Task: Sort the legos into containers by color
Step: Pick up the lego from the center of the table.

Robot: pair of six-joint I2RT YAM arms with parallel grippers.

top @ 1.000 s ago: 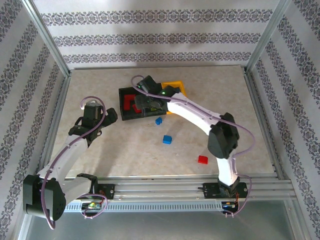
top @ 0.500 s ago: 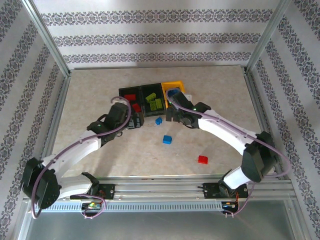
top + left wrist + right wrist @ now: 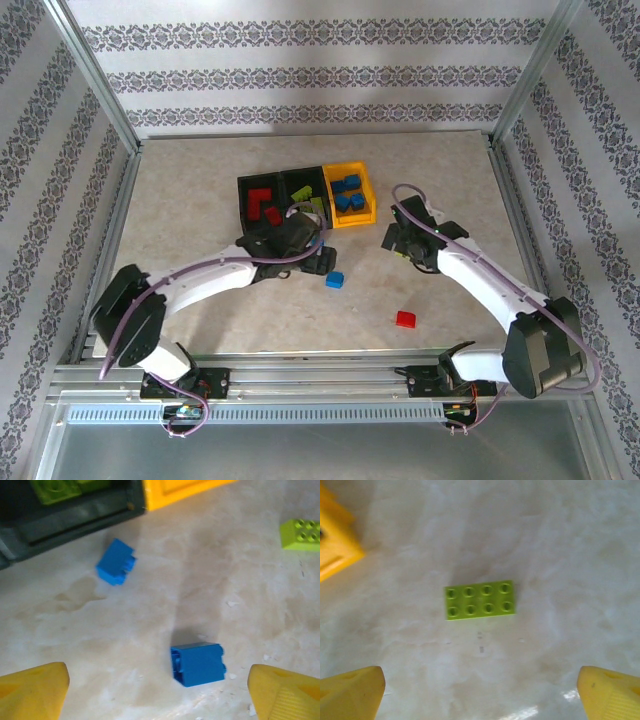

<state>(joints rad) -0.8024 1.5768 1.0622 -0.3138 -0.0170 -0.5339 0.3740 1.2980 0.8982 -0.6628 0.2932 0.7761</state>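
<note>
The containers stand in a row at the back: a black bin with red legos, a black bin with green ones, and a yellow bin with blue ones. My left gripper is open and hangs over a blue brick, which lies on the table between its yellow fingertips. A second blue brick lies closer to the black bin. My right gripper is open above a flat lime-green brick, empty. A red brick lies near the front.
The yellow bin's corner is at the upper left in the right wrist view. The green brick lies to the right of the left gripper. Metal frame rails and patterned walls surround the table.
The left arm has swung right, from the table's left side to above the loose blue bricks. The right arm has pulled back from the bins to above the green brick.
</note>
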